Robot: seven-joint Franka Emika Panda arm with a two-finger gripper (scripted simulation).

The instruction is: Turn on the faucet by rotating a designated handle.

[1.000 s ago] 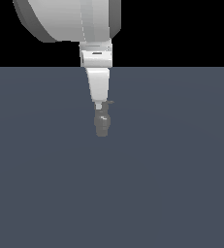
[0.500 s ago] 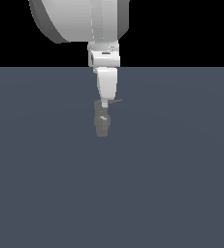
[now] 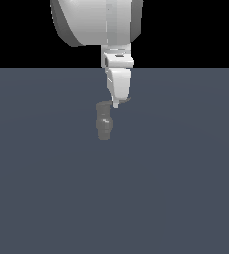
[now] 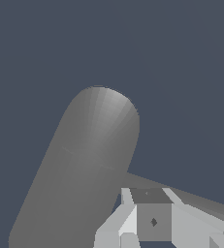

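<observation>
Exterior view: faucet (image 3: pixel 104 122) stood upright on dark surface (image 3: pixel 175 188), near centre. Pincer (image 3: pixel 116 104) hung from white arm (image 3: pixel 117 74) just beside faucet's top, toward exterior view's right, at handle (image 3: pixel 124 100). Contact with handle not discernible. Wrist view: faucet (image 4: pixel 84 164) loomed large at lower left, handle (image 4: pixel 191 198) ran out sideways behind pincer (image 4: pixel 152 223). Pincer's opening could not be told.
</observation>
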